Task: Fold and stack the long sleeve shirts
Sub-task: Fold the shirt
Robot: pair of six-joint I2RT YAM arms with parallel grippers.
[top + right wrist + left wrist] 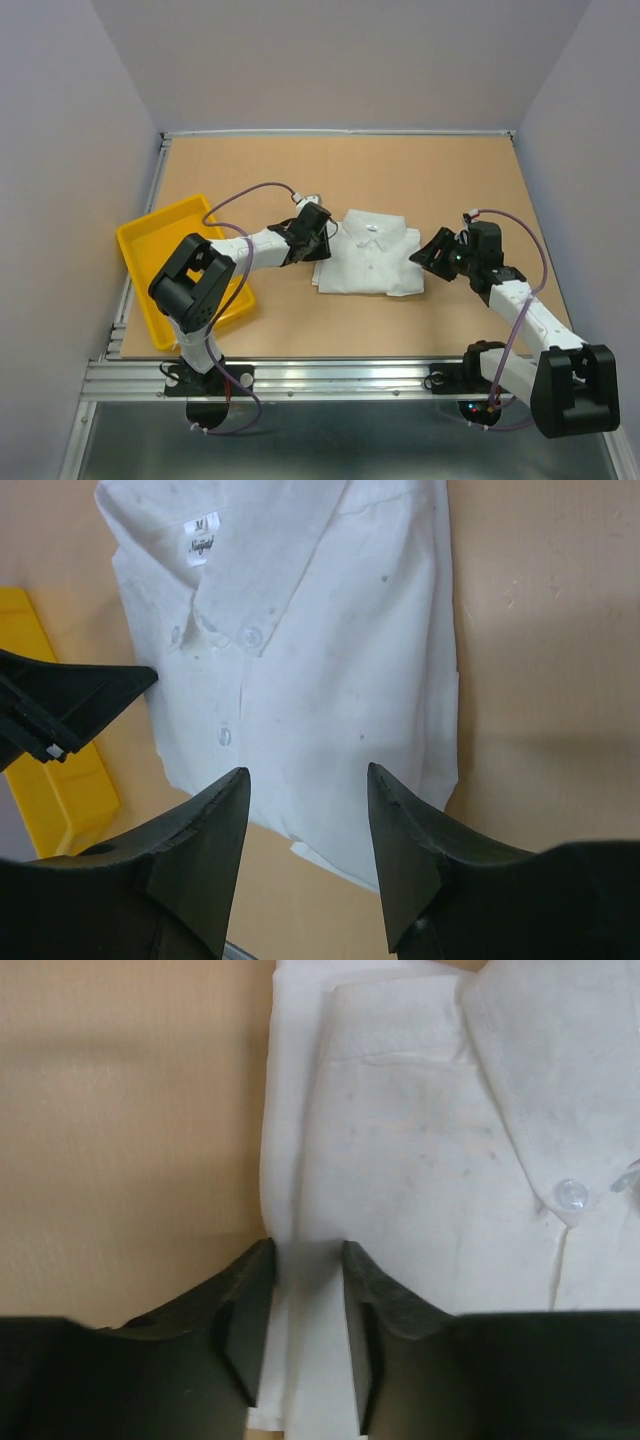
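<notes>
Left gripper (308, 1260) hangs part-open over the folded shirt's (368, 262) edge and right gripper (308, 780) stands open and empty opposite, so you flank the shirt mid-bench (400, 170), probably to lift it for stacking.

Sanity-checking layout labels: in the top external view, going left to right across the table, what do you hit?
yellow tray → left gripper → folded white shirt → right gripper
</notes>
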